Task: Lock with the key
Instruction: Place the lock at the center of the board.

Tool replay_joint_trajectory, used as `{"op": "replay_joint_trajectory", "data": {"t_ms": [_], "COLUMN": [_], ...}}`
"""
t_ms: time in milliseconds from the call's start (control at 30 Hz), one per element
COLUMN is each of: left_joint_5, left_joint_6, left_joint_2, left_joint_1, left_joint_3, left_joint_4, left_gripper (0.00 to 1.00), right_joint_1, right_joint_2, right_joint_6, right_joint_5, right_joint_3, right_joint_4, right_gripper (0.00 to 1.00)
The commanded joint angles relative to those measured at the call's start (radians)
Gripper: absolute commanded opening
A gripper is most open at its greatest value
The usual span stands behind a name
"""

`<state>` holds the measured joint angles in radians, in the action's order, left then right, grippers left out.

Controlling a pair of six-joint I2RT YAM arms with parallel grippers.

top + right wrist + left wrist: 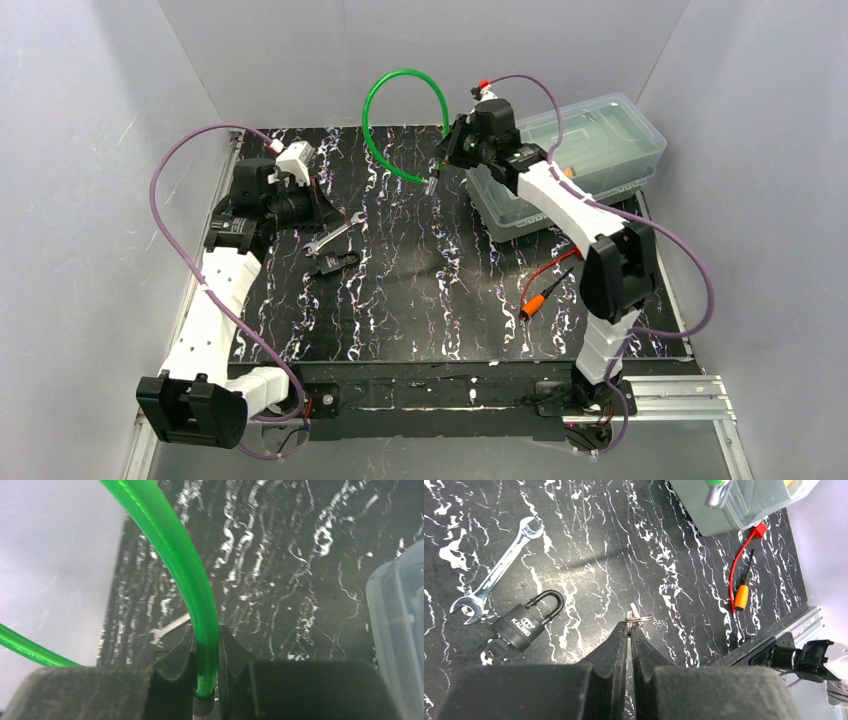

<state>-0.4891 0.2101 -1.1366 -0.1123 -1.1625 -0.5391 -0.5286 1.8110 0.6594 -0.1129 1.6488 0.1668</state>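
Observation:
A black padlock lies flat on the marbled mat, beside a wrench; it also shows in the top view. My left gripper is shut on a small key, whose ring sticks out past the fingertips. It hovers to the right of the padlock and apart from it. In the top view the left gripper is at the back left. My right gripper is shut on a green cable, held up as a loop at the back.
A silver wrench lies just beyond the padlock. A clear lidded bin stands at the back right. A red lead and an orange-handled screwdriver lie on the mat's right side. Grey walls close in the sides.

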Motion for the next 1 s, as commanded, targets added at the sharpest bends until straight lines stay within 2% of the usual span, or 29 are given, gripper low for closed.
{"op": "replay_joint_trajectory", "data": {"t_ms": [0,200,567,767,967], "left_joint_5": [0.049,0.026,0.009,0.005,-0.018], "left_joint_6": [-0.009,0.019,0.091,0.122,0.156], "left_joint_2": [0.023,-0.035,-0.186,-0.206,-0.214], "left_joint_1": [0.023,0.073,0.077,0.079,0.099], "left_joint_3": [-0.042,-0.057,-0.074,-0.048,-0.014], "left_joint_4": [-0.001,0.081,0.255,0.315,0.337], "left_gripper": [0.00,0.00,0.00,0.00,0.00], "right_joint_1": [-0.016,-0.038,-0.074,-0.082,-0.082], "right_joint_2": [0.062,0.176,0.351,0.443,0.545], "right_joint_6": [-0.052,-0.088,-0.107,-0.098,-0.076], "right_joint_5": [0.095,0.137,0.185,0.253,0.309], "right_joint_3": [0.090,0.128,0.254,0.304,0.378], "right_joint_4": [0.041,0.004,0.013,0.016,0.037], "right_gripper": [0.01,0.01,0.01,0.02,0.08]}}
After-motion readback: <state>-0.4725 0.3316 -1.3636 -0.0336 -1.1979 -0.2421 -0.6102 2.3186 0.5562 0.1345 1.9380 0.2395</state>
